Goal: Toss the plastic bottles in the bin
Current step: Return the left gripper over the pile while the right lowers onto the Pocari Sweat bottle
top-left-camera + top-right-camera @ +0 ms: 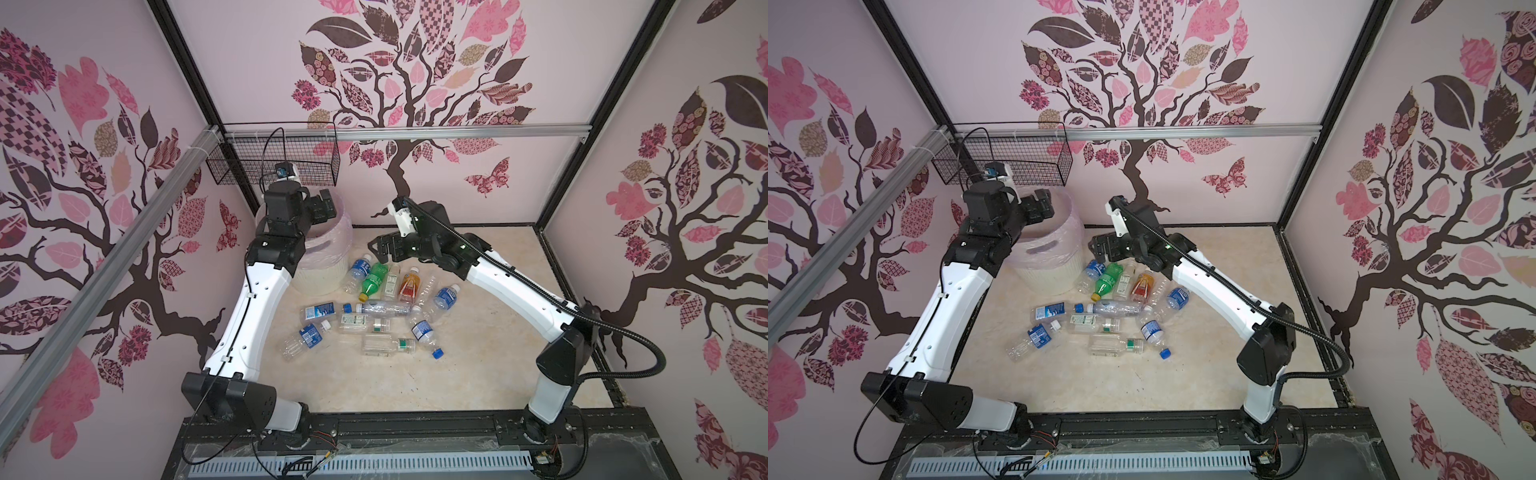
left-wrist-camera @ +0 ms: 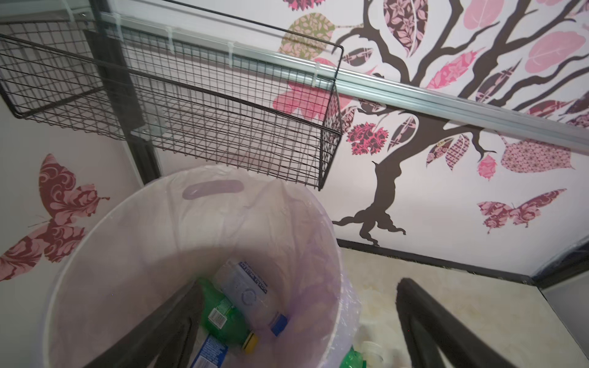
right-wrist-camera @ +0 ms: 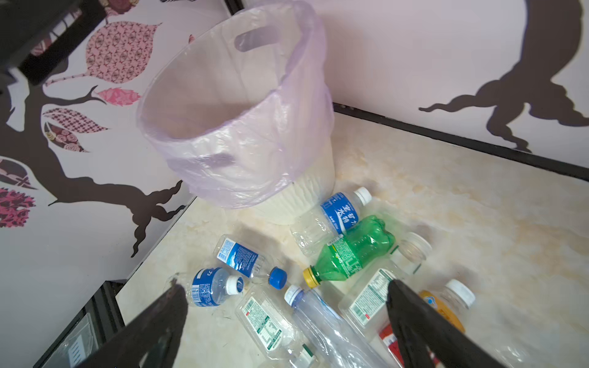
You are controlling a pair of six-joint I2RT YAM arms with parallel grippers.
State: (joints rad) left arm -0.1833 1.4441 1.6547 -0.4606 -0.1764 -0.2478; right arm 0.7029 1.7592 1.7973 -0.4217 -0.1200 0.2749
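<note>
Green plastic with a yellow cap sets one bottle apart: the green bottle lies on its side at the far edge of the plastic bottles scattered across the table, and it looks like the likeliest next pick. Taking 12 o'clock as the back wall in both top views, it sits just at 6 o'clock of the right hand, which hovers above it with fingers spread wide and nothing between them. Its long axis runs from the base at 1 o'clock to the cap at 7 o'clock, so the hand would probably need to straddle it across that line. A clear blue-labelled bottle lies just beside it on the 9 o'clock side and could crowd a finger. The bin, pale and lined with thin film, stands at 10 o'clock of the pile. The left hand hangs above its mouth, spread and empty, farther from the pile. The left wrist view shows bottles lying inside.
</note>
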